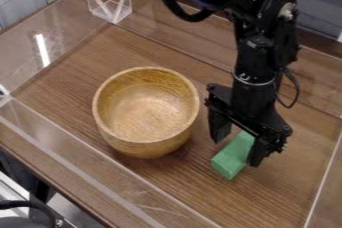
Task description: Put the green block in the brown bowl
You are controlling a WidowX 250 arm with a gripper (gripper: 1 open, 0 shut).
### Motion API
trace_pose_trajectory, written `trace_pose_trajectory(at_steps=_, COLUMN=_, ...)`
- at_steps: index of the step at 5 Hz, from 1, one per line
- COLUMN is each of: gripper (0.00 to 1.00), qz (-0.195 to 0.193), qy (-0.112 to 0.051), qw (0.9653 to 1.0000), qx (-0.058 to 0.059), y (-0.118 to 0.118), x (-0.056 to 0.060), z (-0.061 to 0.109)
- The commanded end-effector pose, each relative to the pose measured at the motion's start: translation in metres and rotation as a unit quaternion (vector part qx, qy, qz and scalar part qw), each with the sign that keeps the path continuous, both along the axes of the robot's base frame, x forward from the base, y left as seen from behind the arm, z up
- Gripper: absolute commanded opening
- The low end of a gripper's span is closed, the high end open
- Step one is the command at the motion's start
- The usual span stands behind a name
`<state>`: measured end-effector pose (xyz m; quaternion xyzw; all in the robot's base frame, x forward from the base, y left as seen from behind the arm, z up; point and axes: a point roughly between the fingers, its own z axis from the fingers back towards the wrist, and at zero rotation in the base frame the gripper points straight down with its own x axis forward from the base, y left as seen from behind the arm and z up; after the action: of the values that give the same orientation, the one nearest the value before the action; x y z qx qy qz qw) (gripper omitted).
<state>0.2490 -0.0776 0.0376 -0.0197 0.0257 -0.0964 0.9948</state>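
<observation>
Tool: your tool (242, 142) points straight down with its jaws spread, one finger on each side of the green block's upper end; it is not pinching it.
Green block: you see the green block (234, 158) lying on the worktop (80, 47) just right of the brown bowl, near but apart from its wall.
Brown bowl: the brown bowl (144, 112) sits upright with nothing inside it.
Edges: clear walls (54, 34) ring the worktop; one runs close in front of the bowl.
Open room: bare wood lies behind and left of the bowl.
Far corner: a small clear stand (110, 5) sits well behind the bowl.
</observation>
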Motion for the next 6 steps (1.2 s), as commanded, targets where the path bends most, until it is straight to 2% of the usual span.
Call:
trace_pose_trajectory(at_steps=1, gripper=1.00, qz=0.004, qy=-0.017, qw=0.9998, qx=-0.006, y=0.000, x=0.007, z=0.008)
trace_pose_trajectory(at_steps=2, gripper=1.00, qz=0.005, qy=-0.017, qw=0.9998, qx=-0.006, y=-0.001, x=0.007, z=0.007)
trace_pose_trajectory(at_steps=4, gripper=1.00, qz=0.005, qy=-0.018, qw=0.9998, qx=-0.009, y=0.001, x=0.007, z=-0.009)
trace_pose_trajectory(at_steps=5, gripper=0.00, qz=0.007, qy=-0.020, qw=0.9997, qx=-0.012, y=0.001, x=0.005, z=-0.008)
trace_pose_trajectory(at_steps=6, gripper=0.00, qz=0.013, qy=-0.013, qw=0.9997, qx=-0.017, y=0.003, x=0.002, z=0.006)
